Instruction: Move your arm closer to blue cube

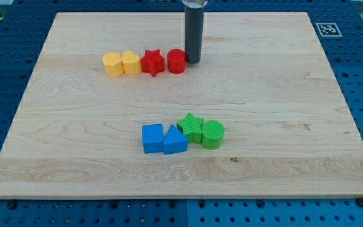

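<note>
Blue cube (pixel 152 139) sits well apart from my tip (pixel 193 61), which touches the red cylinder (pixel 176 61); the end effector shows.

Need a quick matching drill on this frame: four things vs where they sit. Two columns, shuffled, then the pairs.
Things:
1. blue cube
2. green cylinder
3. yellow block
4. my tip

Places:
A. view's left end of the upper row
B. just right of the red cylinder
C. view's left end of the lower group
D. view's right end of the lower group

Pairs: 1-C, 2-D, 3-A, 4-B
</note>
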